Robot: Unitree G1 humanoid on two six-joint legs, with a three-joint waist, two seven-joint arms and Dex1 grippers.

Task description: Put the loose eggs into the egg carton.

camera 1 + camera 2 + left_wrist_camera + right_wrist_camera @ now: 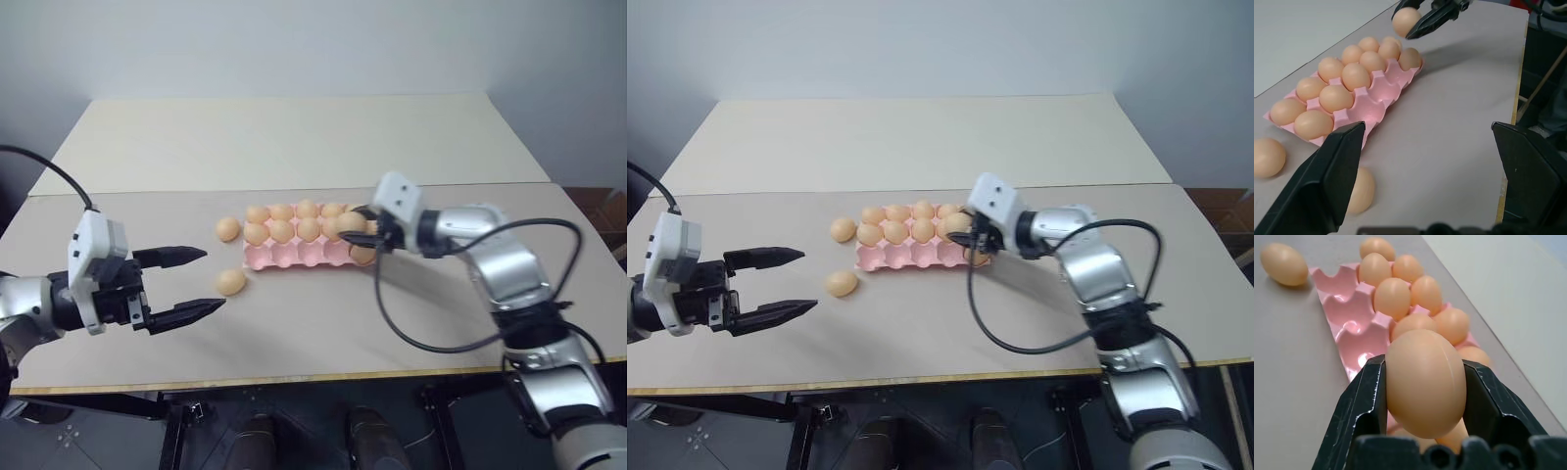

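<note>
The right claw [361, 233] pinches one egg [1425, 382] above the right end of the egg carton [299, 254], which lies mid-worktop [294, 147]. It must next lower the egg into an empty front cup, probably. The left claw [186, 282] is spread near two loose eggs [231, 282].

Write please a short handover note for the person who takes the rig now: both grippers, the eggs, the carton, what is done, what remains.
Right gripper: fingers shut on one egg, held over the right end of the egg carton.
Left gripper: open, holding nothing, above the table near the loose eggs.
Done: the two far rows of the carton look filled.
Left: the near row is mostly empty. Place the held egg, then the two loose eggs left of the carton.
</note>
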